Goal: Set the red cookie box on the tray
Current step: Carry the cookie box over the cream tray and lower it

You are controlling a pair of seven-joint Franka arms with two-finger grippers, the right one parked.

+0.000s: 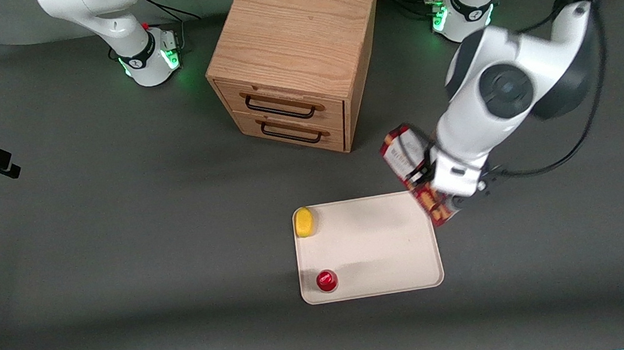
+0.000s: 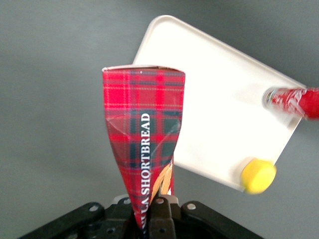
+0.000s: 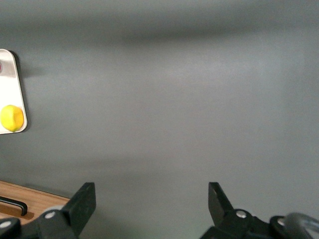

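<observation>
My left gripper point(image 1: 442, 190) is shut on the red cookie box point(image 1: 412, 168), a slim tartan box held in the air. The box hangs over the tray's corner nearest the working arm's base, most of it still over the grey table. In the left wrist view the red cookie box point(image 2: 143, 144) sticks out from between my gripper point(image 2: 150, 215) and partly covers an edge of the tray point(image 2: 219, 114). The cream-white tray point(image 1: 378, 243) lies flat on the table, nearer the front camera than the cabinet.
On the tray sit a yellow lemon point(image 1: 304, 221) at one corner and a small red-topped can point(image 1: 327, 280) nearer the front camera. A wooden two-drawer cabinet point(image 1: 298, 53) stands between the two arm bases, both drawers closed.
</observation>
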